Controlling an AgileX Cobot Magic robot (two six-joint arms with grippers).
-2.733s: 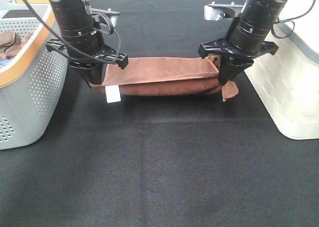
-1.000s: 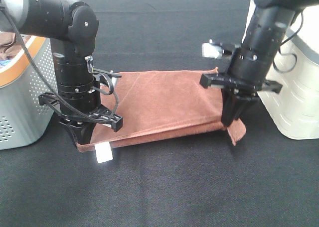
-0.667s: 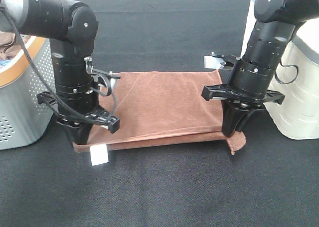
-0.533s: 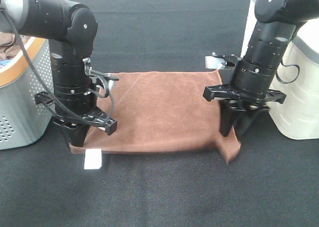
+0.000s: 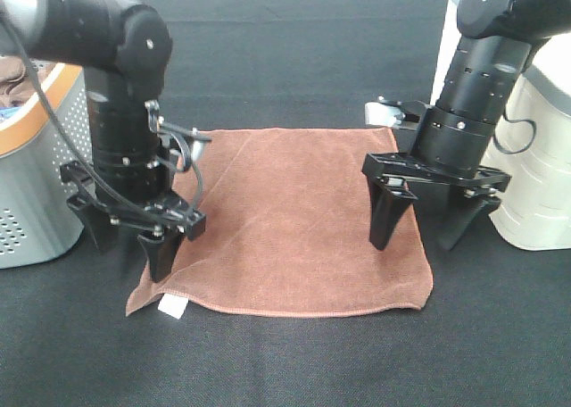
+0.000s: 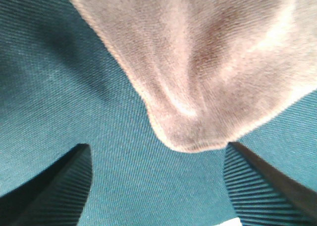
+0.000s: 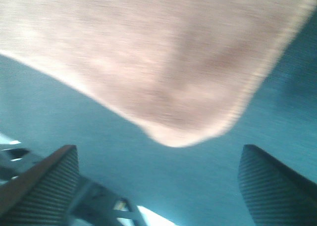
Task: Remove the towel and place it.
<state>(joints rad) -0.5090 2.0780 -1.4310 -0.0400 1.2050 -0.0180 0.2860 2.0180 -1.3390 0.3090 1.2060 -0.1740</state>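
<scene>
The towel (image 5: pixel 285 224), a reddish-brown cloth, lies spread flat on the black table, its small white tag (image 5: pixel 170 307) at the near left corner. My left gripper (image 5: pixel 129 246) is open and empty, its fingers straddling the towel's near left corner. My right gripper (image 5: pixel 421 233) is open and empty over the near right corner. In the left wrist view the towel corner (image 6: pixel 198 87) lies between the open gripper's (image 6: pixel 158 186) fingers. In the right wrist view a blurred towel corner (image 7: pixel 163 62) lies ahead of the open gripper (image 7: pixel 158 186).
A grey perforated basket (image 5: pixel 36 184) with an orange rim stands at the left, with brown cloth (image 5: pixel 13 68) inside. A white bin (image 5: pixel 535 184) stands at the right, close to my right arm. Black table (image 5: pixel 285 362) stretches in front of the towel.
The folded towel was drawn toward the front and spread flat. Both grippers have opened and let go of its near corners.
</scene>
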